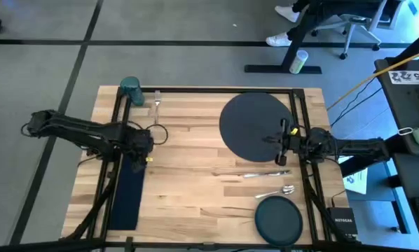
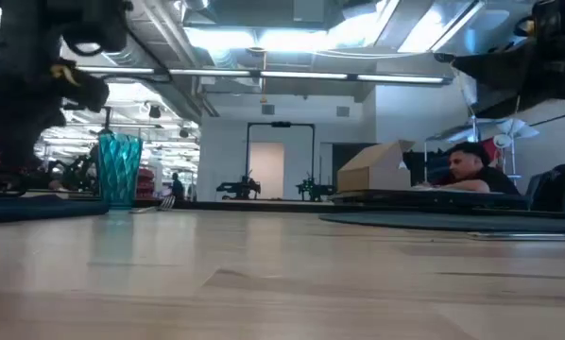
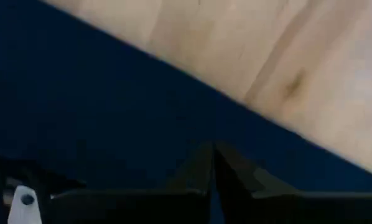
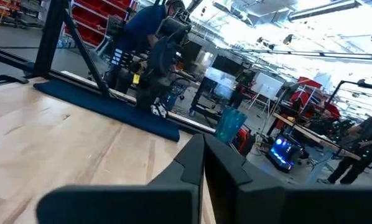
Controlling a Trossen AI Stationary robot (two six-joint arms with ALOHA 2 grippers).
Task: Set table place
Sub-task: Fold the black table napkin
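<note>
Near edge of table [image 1: 195, 140]: small dark plate [image 1: 278, 220] at the right front corner, spoon [image 1: 278, 190] just beyond it, then the knife [image 1: 255, 174]. Navy napkin [image 1: 129, 192] lies along the left side. Left gripper [image 1: 148, 149] is down at the napkin's far end, fingers [image 3: 198, 168] pressed together on the cloth, looks like pinching it, view too tight to be sure. Right gripper [image 1: 282, 142] sits clenched at the right rim of the charger [image 1: 251, 126]. Far left: fork [image 1: 156, 105], teal cup [image 1: 131, 89] at the corner.
</note>
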